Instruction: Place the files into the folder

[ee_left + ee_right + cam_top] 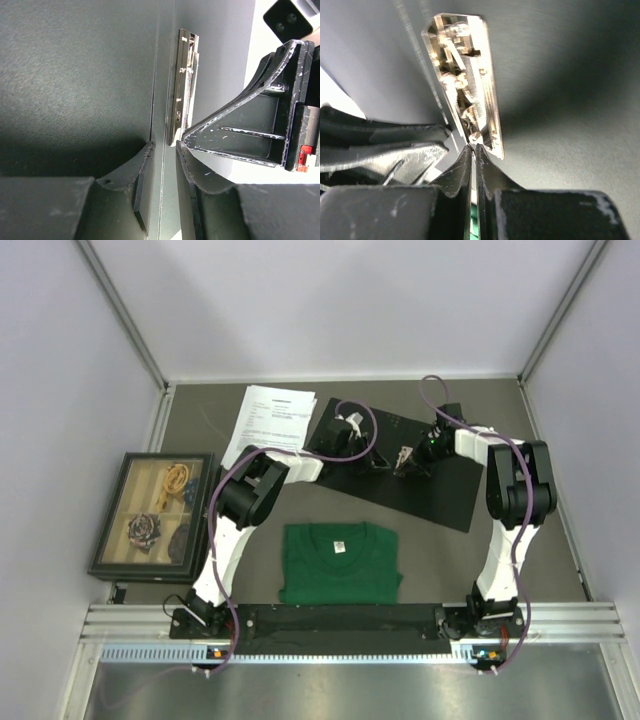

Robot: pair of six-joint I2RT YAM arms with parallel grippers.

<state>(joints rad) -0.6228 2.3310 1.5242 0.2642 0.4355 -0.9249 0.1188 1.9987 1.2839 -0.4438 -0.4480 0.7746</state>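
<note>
Counter: dark grey counter (430,560); it carries the folder and everything else.
Folder: thin flat folder (440,495), lying open with its black inner faces up.
Files: loose white printed paper sheets (268,422), just beside the folder's far left corner and not yet inside it.
Left gripper (164,146): low over the folder's inner face by the spine crease. Its jaws are spread a little, with nothing between them.
Right gripper (474,147): jaws pressed together, tips touching one end of the clip.
Clip: narrow silver metal spring clip (185,80), fixed along the folder's spine.
Step in hand: probably working the clip open so the folder can take paper; the sheets have not been fetched.
Next move: it likely calls for levering the clip up and keeping it raised while the other arm slides the sheets across into the folder.
Hard to make out: whether the clip is raised or flat, and whether the right tips pinch its lever or only press against it. The folder's outer face is turned down. In the top view both fingertips show dark against the black folder.
</note>
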